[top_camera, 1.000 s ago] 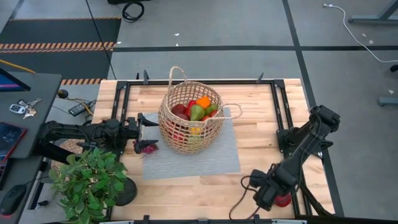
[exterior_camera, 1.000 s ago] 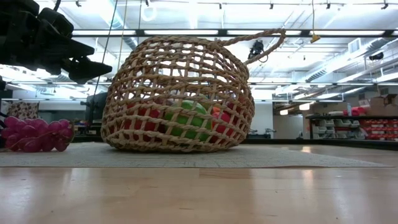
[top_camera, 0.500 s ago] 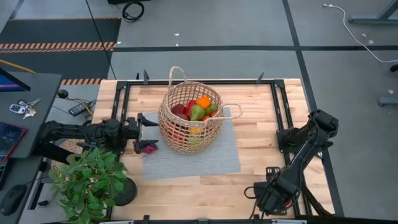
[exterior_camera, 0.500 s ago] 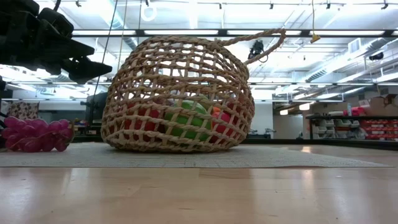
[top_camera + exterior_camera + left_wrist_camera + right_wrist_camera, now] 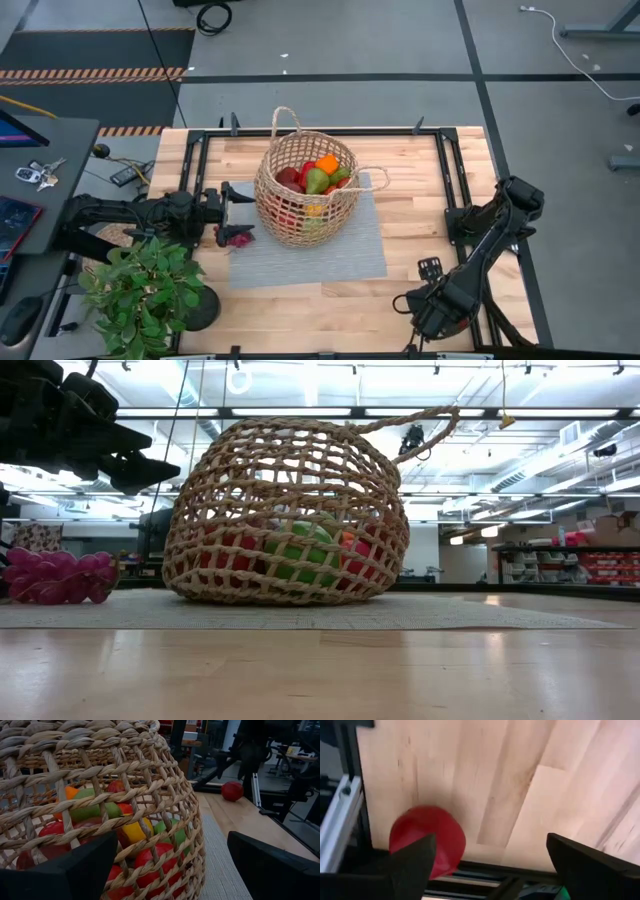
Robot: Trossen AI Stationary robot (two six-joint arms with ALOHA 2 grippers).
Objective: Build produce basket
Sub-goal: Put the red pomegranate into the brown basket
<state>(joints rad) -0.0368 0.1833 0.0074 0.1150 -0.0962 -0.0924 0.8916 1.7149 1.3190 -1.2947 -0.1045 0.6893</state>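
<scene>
The woven basket (image 5: 305, 200) stands on a grey mat (image 5: 340, 255) at mid-table, with produce (image 5: 318, 176) inside: a green pear, an orange pepper and red pieces. My left gripper (image 5: 235, 212) is open and level at the basket's left wall (image 5: 150, 810), touching nothing. A bunch of purple grapes (image 5: 237, 237) lies on the mat's left edge below it. My right gripper (image 5: 492, 865) is open and points down over the table's near right corner. A red apple (image 5: 427, 842) lies on the wood under it, by one finger and apart from it.
A potted green plant (image 5: 145, 290) stands at the near left corner. Black frame rails (image 5: 320, 131) run round the table, one close by the apple (image 5: 470, 870). Bare wood (image 5: 420, 200) lies between the mat and the right arm (image 5: 490, 240).
My right gripper has rolled about its own downward-pointing line over the near right corner and shifted slightly, so its wrist now covers the red apple in the high view. The basket, the grapes and my left arm have kept still.
</scene>
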